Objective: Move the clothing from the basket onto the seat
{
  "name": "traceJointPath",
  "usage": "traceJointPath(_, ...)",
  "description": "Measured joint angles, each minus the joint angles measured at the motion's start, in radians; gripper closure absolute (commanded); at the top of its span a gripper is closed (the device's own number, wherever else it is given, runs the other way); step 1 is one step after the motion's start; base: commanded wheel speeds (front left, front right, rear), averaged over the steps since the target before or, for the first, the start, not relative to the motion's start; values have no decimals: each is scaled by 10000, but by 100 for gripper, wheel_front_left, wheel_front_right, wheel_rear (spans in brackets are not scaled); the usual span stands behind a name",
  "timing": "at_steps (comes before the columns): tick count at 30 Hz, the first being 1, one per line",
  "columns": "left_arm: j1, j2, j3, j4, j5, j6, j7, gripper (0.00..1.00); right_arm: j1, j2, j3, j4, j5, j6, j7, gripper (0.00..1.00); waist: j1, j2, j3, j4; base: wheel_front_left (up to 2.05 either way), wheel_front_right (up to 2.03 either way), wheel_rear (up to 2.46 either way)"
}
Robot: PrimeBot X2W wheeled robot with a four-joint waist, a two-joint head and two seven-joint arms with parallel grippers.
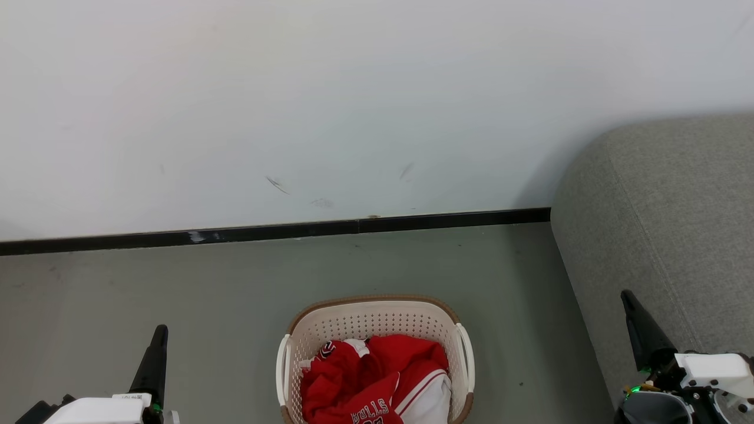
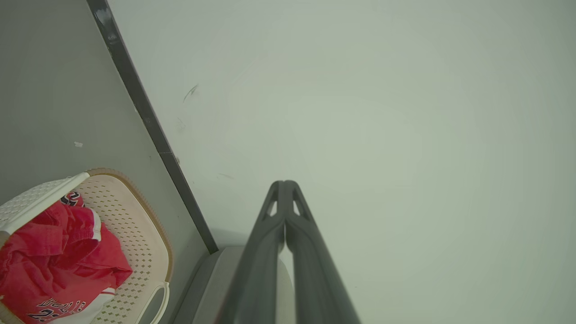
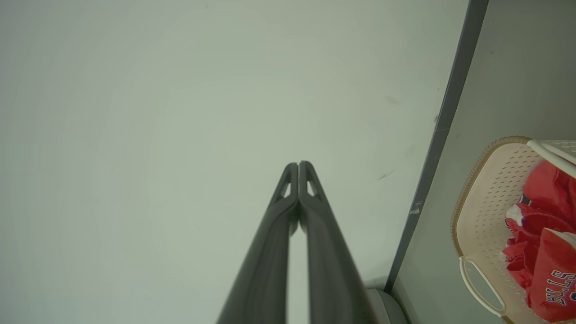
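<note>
The red clothing (image 1: 377, 380) with white "BULLS" lettering lies bunched in the cream perforated basket (image 1: 377, 315) on the floor at the bottom centre of the head view. The grey seat (image 1: 665, 235) rises at the right. My left gripper (image 1: 159, 335) stands shut at the lower left, well left of the basket, with nothing in it. My right gripper (image 1: 627, 297) is shut and empty at the lower right, in front of the seat. In the left wrist view my gripper (image 2: 284, 184) points at the wall, with the basket (image 2: 148, 225) and clothing (image 2: 58, 252) at lower left. The right wrist view shows its gripper (image 3: 298, 165), the basket (image 3: 477, 189) and clothing (image 3: 549, 225).
A white wall (image 1: 353, 106) with a black skirting strip (image 1: 294, 231) runs behind the basket. Grey floor (image 1: 147, 282) lies on both sides of the basket, between it and the seat and up to the wall.
</note>
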Motion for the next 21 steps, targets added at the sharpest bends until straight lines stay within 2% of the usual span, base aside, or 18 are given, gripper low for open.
traceJointPath(21, 0, -6, 4, -2, 0, 0, 2, 100, 0, 2, -4, 0, 0, 0, 2, 100, 0, 0, 0, 0, 0, 0, 0)
